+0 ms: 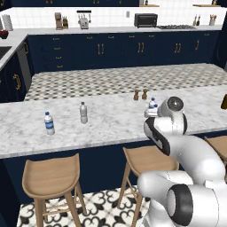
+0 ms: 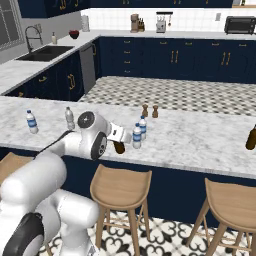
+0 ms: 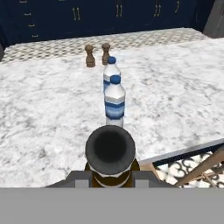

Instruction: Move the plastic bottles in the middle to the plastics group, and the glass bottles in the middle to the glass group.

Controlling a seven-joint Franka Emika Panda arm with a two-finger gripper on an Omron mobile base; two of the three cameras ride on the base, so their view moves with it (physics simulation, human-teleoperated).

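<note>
Hand view: we see the tool (image 3: 110, 177) clamped on the brown glass bottle (image 3: 110, 151), lying along the tool's line of sight; the glass group (image 2: 251, 137) stands far right on the worktop (image 2: 200, 140).

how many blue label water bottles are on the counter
3: two standing together mid-counter near the shakers, one far left beside the plain bottle. None look hidden.

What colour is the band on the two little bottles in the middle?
Blue, on clear bottles with caps; clearest in the hand view.
</note>
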